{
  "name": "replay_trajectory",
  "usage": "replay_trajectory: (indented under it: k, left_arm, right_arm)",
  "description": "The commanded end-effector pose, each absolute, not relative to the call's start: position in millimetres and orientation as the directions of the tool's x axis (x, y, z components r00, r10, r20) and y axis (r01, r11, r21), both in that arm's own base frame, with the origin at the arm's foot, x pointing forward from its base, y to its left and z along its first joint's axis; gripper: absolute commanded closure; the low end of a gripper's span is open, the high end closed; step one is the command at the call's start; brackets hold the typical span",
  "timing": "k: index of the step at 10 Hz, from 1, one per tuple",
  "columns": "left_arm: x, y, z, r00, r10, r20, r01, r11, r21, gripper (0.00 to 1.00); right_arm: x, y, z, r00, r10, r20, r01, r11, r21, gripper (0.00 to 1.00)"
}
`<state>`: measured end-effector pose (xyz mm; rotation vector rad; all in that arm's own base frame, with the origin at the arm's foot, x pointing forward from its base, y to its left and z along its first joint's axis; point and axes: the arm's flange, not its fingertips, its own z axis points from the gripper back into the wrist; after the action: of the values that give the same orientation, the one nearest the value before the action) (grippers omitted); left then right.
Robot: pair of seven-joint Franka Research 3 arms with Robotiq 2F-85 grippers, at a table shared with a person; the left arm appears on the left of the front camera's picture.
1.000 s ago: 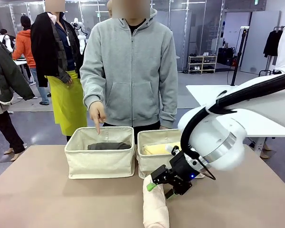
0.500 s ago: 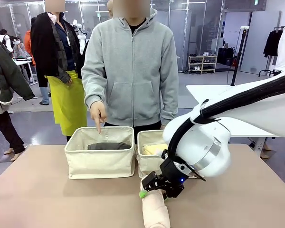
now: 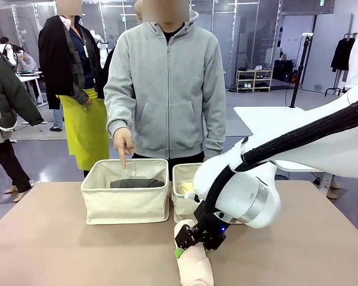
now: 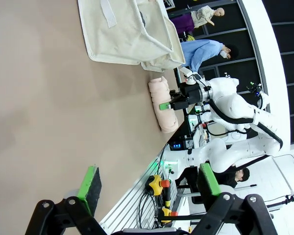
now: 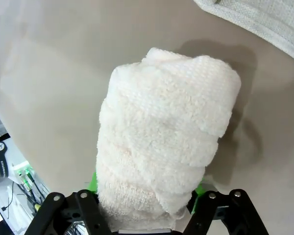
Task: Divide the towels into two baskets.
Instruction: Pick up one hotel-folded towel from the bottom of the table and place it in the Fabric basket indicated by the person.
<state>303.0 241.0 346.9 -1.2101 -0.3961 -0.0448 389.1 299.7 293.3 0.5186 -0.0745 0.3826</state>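
Front view: my right gripper (image 3: 190,243) straddles the pink-beige towel roll (image 3: 196,267) on the table (image 3: 59,250), before the right basket (image 3: 185,202); the person's finger (image 3: 123,159) points into the left basket (image 3: 126,201) holding the dark grey towel (image 3: 136,183). Left wrist view: my left gripper (image 4: 148,184) is spread open, holding nothing. Right wrist view: the green pads (image 5: 92,182) flank the roll; I cannot tell whether they clamp it.

I see the pale pink-beige towel (image 3: 196,267) lying rolled on the table, just in front of the right basket (image 3: 185,205) — its terry folds (image 5: 161,147) show clearly. The dark grey towel (image 3: 136,183) lies in the left basket (image 3: 125,202); a yellow towel (image 3: 187,187) peeks from the right one.
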Motion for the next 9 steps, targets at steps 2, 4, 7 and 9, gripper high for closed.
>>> replay_trajectory:
  k: [2, 4, 7, 9]
  left_arm:
    - [300.7, 243.2, 348.6, 0.932, 0.176, 0.316, 0.236, 0.365, -0.901, 0.0]
    - [300.7, 243.2, 348.6, 0.932, 0.176, 0.316, 0.236, 0.365, -0.901, 0.0]
    - [300.7, 243.2, 348.6, 0.932, 0.176, 0.316, 0.236, 0.365, -0.901, 0.0]
    - [300.7, 243.2, 348.6, 0.932, 0.176, 0.316, 0.236, 0.365, -0.901, 0.0]
  right_arm:
    - [386.0, 308.4, 307.7, 0.934, 0.319, 0.164, -0.358, 0.817, 0.451, 0.63]
    - [379.7, 311.6, 341.8, 0.918, 0.368, 0.149, -0.397, 0.833, 0.385, 0.7]
    - [375.7, 318.8, 404.2, 0.8, 0.565, 0.199, -0.6, 0.753, 0.27, 0.7]
    - [371.7, 326.5, 421.0, 0.472, 0.879, 0.061, -0.881, 0.47, 0.048, 0.7]
